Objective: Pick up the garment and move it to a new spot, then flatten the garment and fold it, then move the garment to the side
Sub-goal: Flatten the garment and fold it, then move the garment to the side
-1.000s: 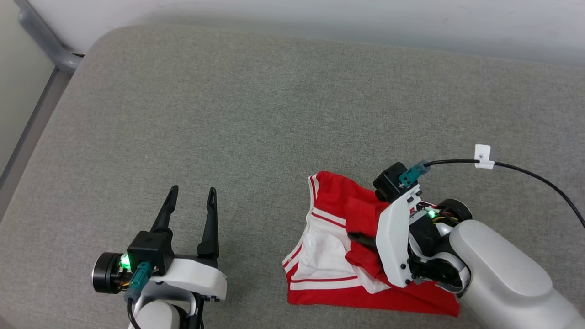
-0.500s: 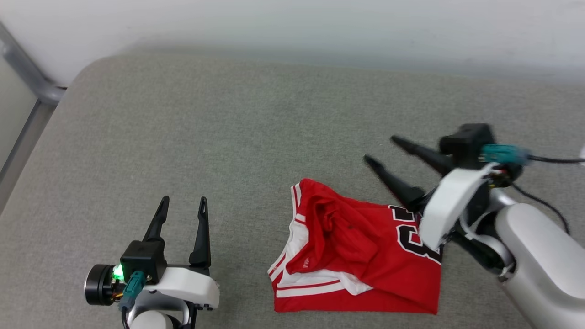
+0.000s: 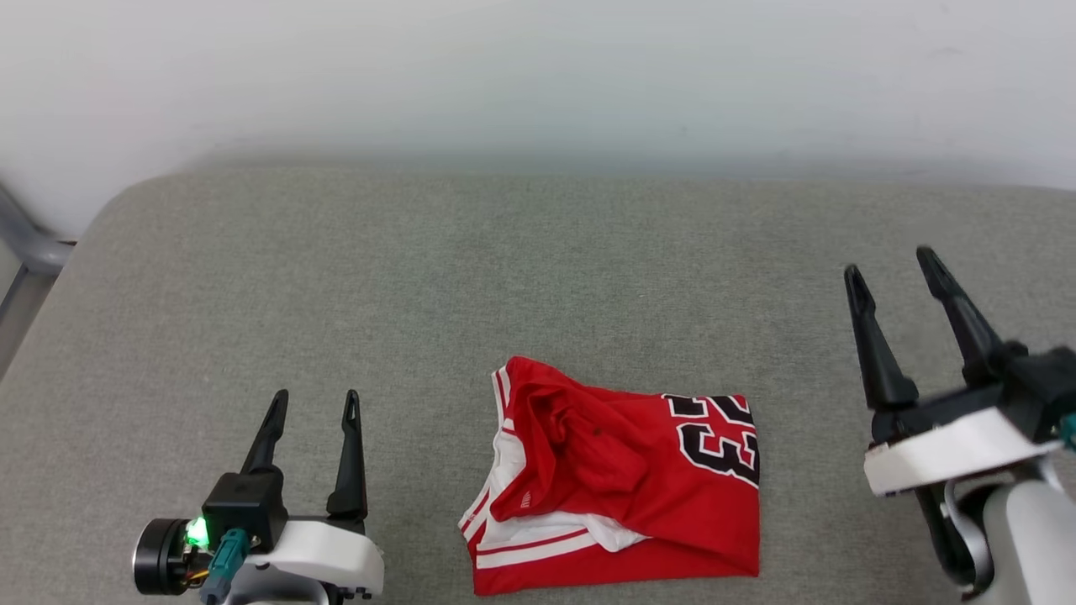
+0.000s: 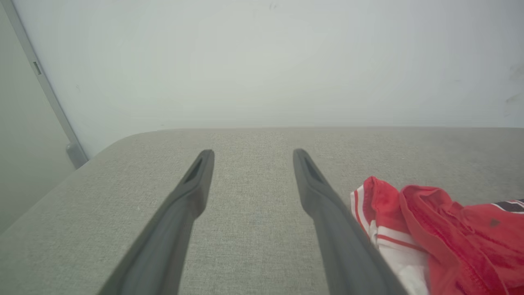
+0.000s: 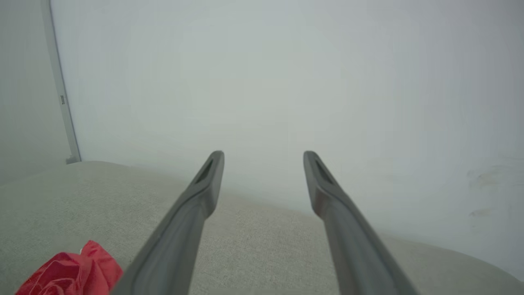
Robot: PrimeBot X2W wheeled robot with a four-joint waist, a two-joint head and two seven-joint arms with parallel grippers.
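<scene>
The garment (image 3: 639, 470) lies folded in a rough rectangle on the grey cushion, red with white striped trim and black white-edged digits on its right part. Its left end is rumpled, with white fabric showing underneath. In the left wrist view the garment (image 4: 442, 229) sits at the lower right, and in the right wrist view a red corner of the garment (image 5: 69, 274) peeks in at the lower left. My left gripper (image 3: 313, 402) stands open, left of the garment and apart from it. My right gripper (image 3: 889, 263) is open too, raised to the garment's right, holding nothing.
The grey cushion (image 3: 420, 277) spreads wide around the garment, with a rounded far-left corner. A pale wall (image 3: 538, 76) rises behind it. A grey metal frame post (image 3: 25, 239) stands at the far left edge.
My right gripper has opened, let go of the garment and drawn back up to the right. The garment now lies uncovered. The head camera has tilted, shifting the whole picture.
</scene>
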